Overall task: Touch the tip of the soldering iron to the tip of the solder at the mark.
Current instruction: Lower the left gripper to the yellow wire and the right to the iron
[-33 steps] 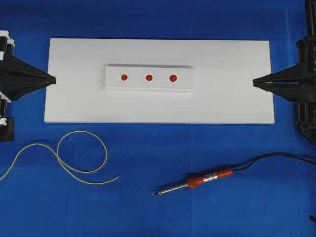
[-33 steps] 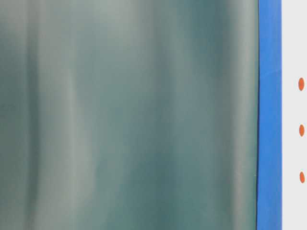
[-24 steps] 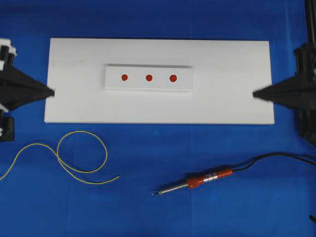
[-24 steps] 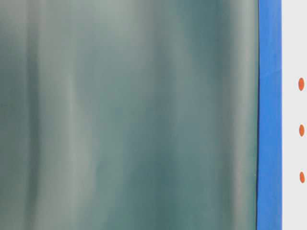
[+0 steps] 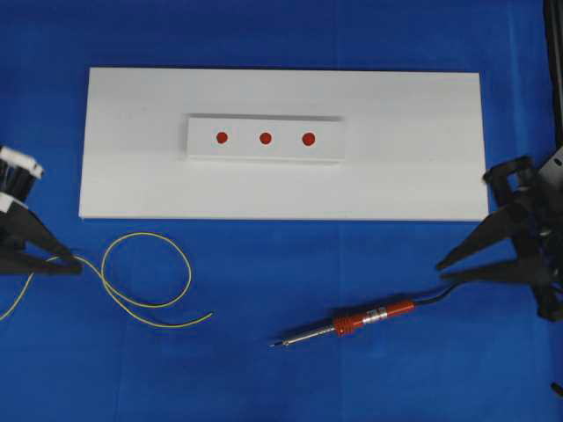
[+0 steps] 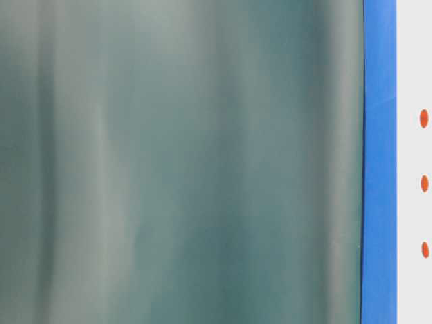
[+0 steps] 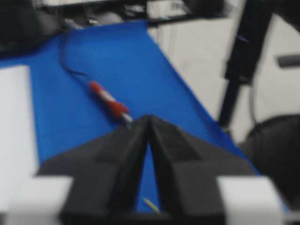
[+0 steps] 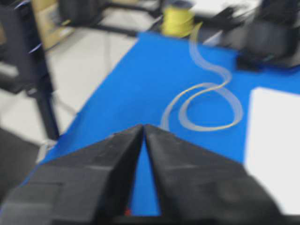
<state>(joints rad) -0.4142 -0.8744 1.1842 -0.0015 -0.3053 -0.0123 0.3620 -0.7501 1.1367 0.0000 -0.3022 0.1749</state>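
The soldering iron (image 5: pixel 352 323) lies on the blue cloth at front right, dark tip pointing left, red-orange handle and black cord (image 5: pixel 479 280) trailing right. The solder (image 5: pixel 145 268), a thin yellow wire, loops at front left. Three red marks (image 5: pixel 265 137) sit on a raised white block (image 5: pixel 264 154). My left gripper (image 5: pixel 79 266) is shut and empty, its tips over the solder's left stretch. My right gripper (image 5: pixel 440 272) is shut and empty, high above the table, in line with the cord in the overhead view. In the left wrist view the iron (image 7: pixel 108 101) lies beyond the closed tips (image 7: pixel 148 117); the right wrist view shows the solder loop (image 8: pixel 206 108) ahead.
A large white board (image 5: pixel 396 176) carries the block. A blurred grey-green surface fills most of the table-level view, where only the marks (image 6: pixel 424 118) show at the right edge. A yellow spool (image 8: pixel 178 18) stands off the cloth's far end.
Both arms have swung from the board's side edges toward the front of the table, both grippers still high above it.
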